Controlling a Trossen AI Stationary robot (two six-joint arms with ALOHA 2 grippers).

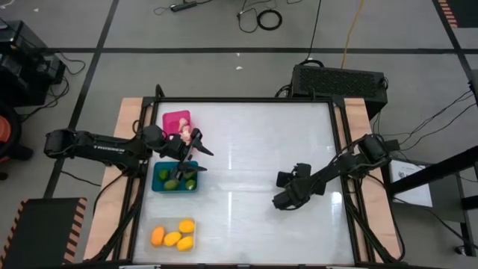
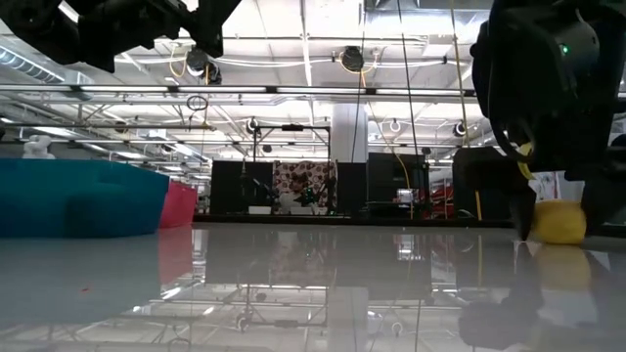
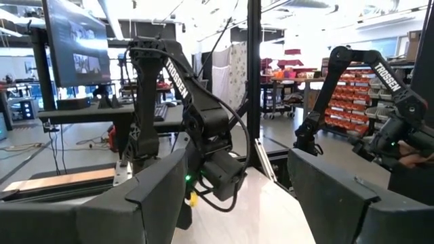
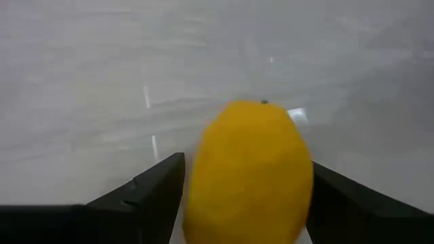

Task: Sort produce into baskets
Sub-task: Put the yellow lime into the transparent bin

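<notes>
Lemon-yellow fruit (image 4: 248,173) sits right between the right gripper (image 1: 282,199)'s two dark fingers (image 4: 146,186), which stand spread on either side of it; whether they touch its skin I cannot tell. From table height the same fruit (image 2: 558,221) rests on the glossy white table (image 1: 254,157), beside the lowered fingertip.

Well apart from those fingers, across the table, the left gripper (image 1: 196,142) hangs over the gap between the pink basket (image 1: 176,119) and the teal basket (image 1: 175,178), its fingers (image 3: 159,196) spread with nothing between them. Pale bulbs (image 1: 184,133) lie in the pink basket, green ovals (image 1: 173,183) in the teal one. Farther from that gripper along the same edge, the clear basket (image 1: 172,236) holds four yellow-orange fruits (image 1: 172,238).

Beyond the table lies a grey floor with cables and a black box (image 1: 337,81); farther off, a workshop hall with ceiling lights, shelves of red bins (image 3: 346,102) and a screen (image 3: 74,41).
</notes>
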